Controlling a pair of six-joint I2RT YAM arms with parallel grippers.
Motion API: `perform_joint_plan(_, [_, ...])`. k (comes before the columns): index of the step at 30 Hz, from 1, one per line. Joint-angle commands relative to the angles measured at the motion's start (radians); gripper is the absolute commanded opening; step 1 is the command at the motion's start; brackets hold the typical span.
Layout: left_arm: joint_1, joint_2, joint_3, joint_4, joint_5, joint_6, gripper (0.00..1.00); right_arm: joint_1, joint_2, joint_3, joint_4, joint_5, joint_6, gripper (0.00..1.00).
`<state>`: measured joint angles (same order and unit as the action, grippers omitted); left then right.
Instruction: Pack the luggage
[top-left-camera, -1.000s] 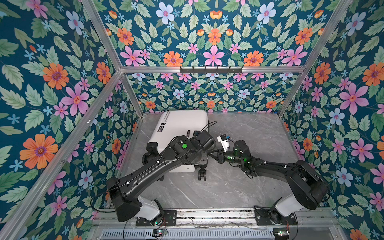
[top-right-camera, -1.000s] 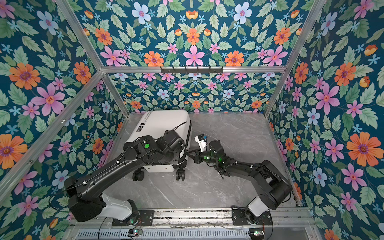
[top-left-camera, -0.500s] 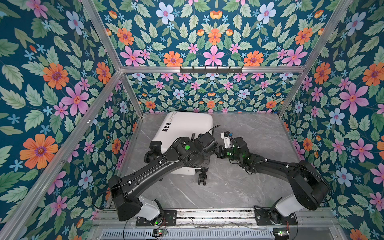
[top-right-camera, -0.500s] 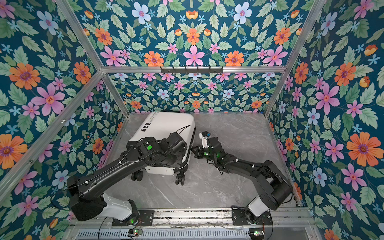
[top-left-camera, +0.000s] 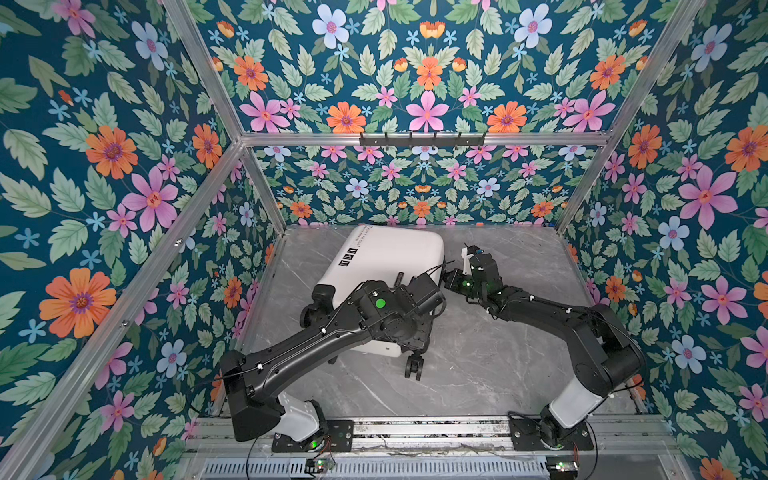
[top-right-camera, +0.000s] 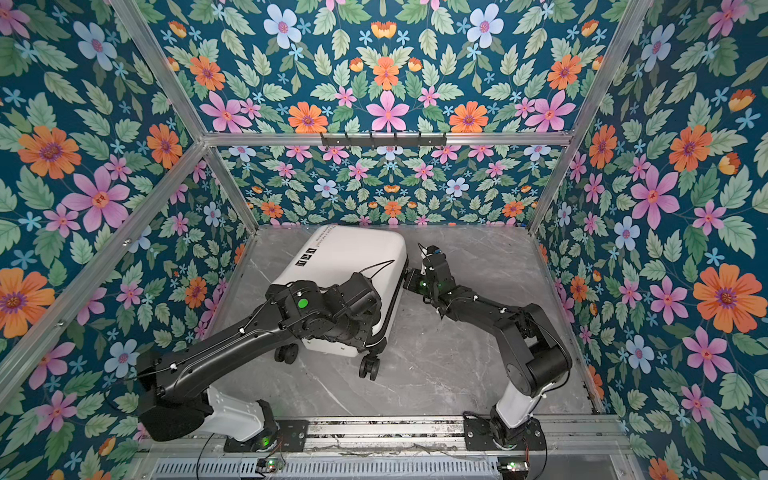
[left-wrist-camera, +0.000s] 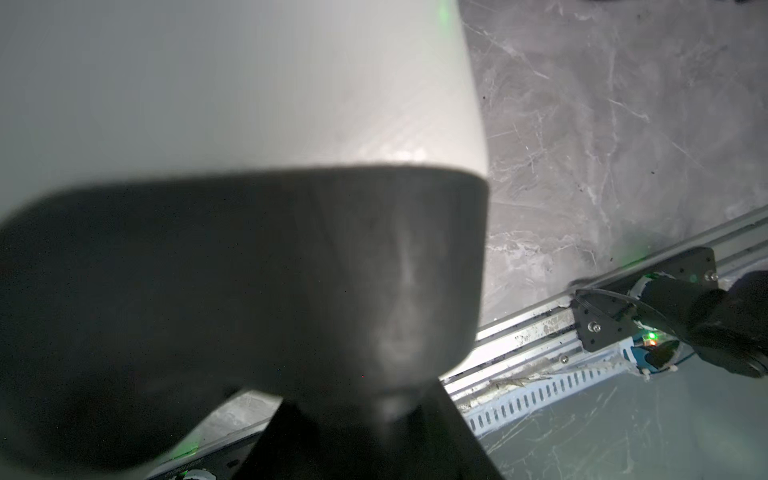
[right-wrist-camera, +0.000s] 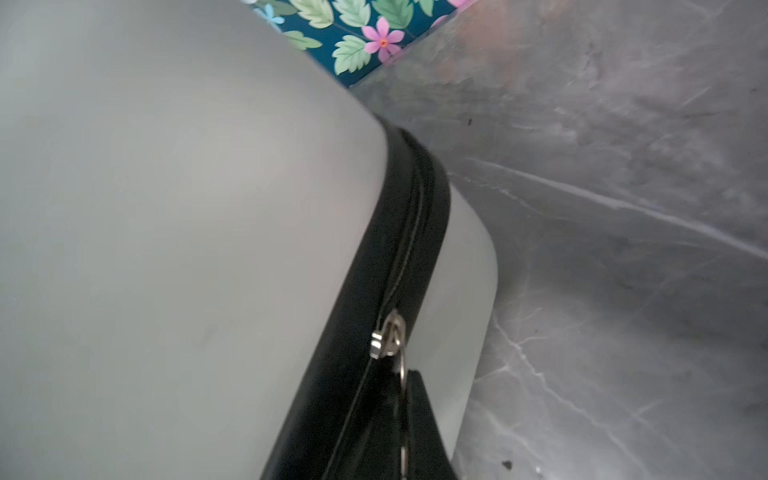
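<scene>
Print (top-left-camera: 348, 257) on the luggage (top-left-camera: 395, 266), mid-frame, is too small to read; right fingers (right-wrist-camera: 419, 419) pinch its zipper pull (right-wrist-camera: 388, 334); left fingers (left-wrist-camera: 365, 453): cannot tell.

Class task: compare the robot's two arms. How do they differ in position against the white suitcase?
The left arm lies over the luggage near its wheels; the right arm reaches its side. The right gripper is shut on the zipper pull; the left arm's jaws are unclear. Both are black.
</scene>
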<state>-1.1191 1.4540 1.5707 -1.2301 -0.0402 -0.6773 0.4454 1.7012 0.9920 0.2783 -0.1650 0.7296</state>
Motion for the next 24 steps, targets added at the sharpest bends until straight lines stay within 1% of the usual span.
perform_joint_plan(1, [-0.019,-0.021,-0.011,0.044,0.103,0.073,0.0,-0.037,0.037,0.069,-0.014,0.048,0.004,0.0])
perform_joint_plan(3, [-0.024,-0.031,-0.033,0.052,0.111,0.071,0.0,-0.053,0.065,0.111,-0.031,0.026,-0.009,0.0])
perform_joint_plan(5, [-0.027,-0.046,-0.051,0.054,0.107,0.066,0.0,-0.053,0.078,0.138,-0.058,0.02,-0.056,0.0])
perform_joint_plan(7, [-0.028,-0.064,-0.069,0.053,0.08,0.064,0.0,-0.056,0.074,0.127,-0.057,0.005,-0.081,0.0])
perform_joint_plan(11, [-0.025,-0.106,-0.11,0.032,-0.047,0.044,0.0,-0.057,0.009,0.015,0.037,-0.026,-0.106,0.0])
perform_joint_plan(14, [-0.025,-0.129,-0.146,0.013,-0.163,0.031,0.0,-0.056,-0.069,-0.072,0.066,-0.036,-0.12,0.0])
perform_joint_plan(19, [-0.023,-0.171,-0.198,-0.002,-0.32,0.002,0.0,-0.057,-0.203,-0.185,0.057,-0.026,-0.144,0.0])
perform_joint_plan(24, [0.008,-0.196,-0.23,-0.016,-0.441,-0.037,0.0,-0.057,-0.338,-0.278,0.026,-0.066,-0.157,0.0])
